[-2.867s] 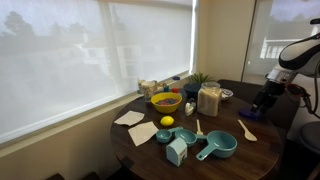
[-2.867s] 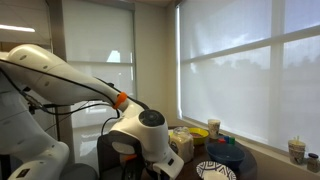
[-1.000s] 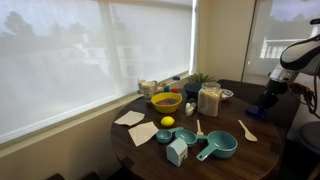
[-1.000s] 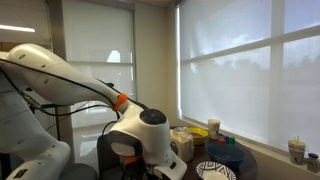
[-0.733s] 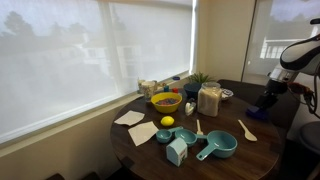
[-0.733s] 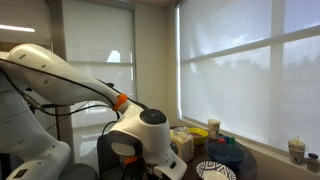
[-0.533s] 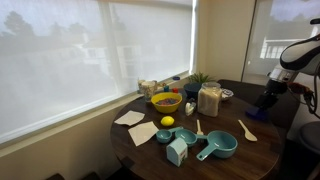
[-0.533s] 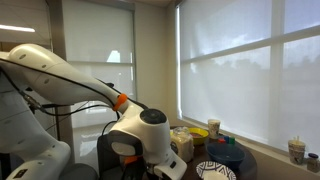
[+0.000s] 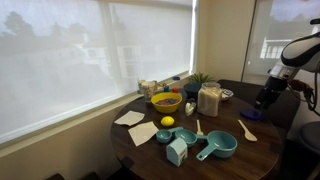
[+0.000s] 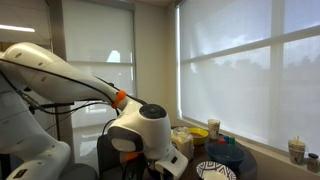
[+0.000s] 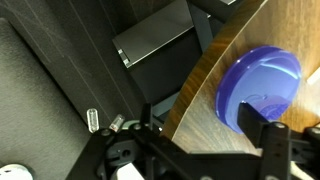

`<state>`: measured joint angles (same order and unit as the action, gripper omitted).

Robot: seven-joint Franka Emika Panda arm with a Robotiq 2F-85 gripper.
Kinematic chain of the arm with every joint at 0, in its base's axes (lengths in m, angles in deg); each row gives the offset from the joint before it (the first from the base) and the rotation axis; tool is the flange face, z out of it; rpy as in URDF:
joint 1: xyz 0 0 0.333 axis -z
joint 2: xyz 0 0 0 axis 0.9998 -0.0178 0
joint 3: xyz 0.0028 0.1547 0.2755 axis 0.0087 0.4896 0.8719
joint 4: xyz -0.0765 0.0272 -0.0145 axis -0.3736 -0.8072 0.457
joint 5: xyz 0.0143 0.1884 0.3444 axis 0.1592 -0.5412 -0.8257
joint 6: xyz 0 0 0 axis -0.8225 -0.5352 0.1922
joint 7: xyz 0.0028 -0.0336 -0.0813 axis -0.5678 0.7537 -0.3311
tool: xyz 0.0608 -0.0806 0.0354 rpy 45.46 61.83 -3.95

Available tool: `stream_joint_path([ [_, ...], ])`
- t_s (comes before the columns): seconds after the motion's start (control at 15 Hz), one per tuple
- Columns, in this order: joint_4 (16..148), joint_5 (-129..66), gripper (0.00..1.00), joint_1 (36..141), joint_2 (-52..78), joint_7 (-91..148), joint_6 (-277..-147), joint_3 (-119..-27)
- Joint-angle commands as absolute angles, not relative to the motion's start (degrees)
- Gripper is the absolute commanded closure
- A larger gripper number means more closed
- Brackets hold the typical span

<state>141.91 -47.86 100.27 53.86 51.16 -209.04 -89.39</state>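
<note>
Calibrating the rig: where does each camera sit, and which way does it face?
An exterior view: across the table, facing the blinds; arm at right.
An exterior view: beside the arm, facing the windows.
Wrist view: down past the open gripper onto the purple plate.
Both exterior views share the yellow bowl.

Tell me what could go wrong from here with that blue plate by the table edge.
1. The blue plate lies close to the edge of the table. A nudge from the gripper could slide it off.
2. The jaws stand open, and in the wrist view one finger sits over the plate's rim. Pulling away sideways might catch the rim and tip the plate.
</note>
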Motion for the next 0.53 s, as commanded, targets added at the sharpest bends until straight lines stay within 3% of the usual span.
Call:
stream_joint_path([
  [0.0, 141.00, -47.06, 0.00, 101.51, 55.15, 49.88, -205.02, -89.44],
  [0.47, 141.91, -51.10, 0.00, 99.18, 54.64, 53.86, -203.64, -90.29],
])
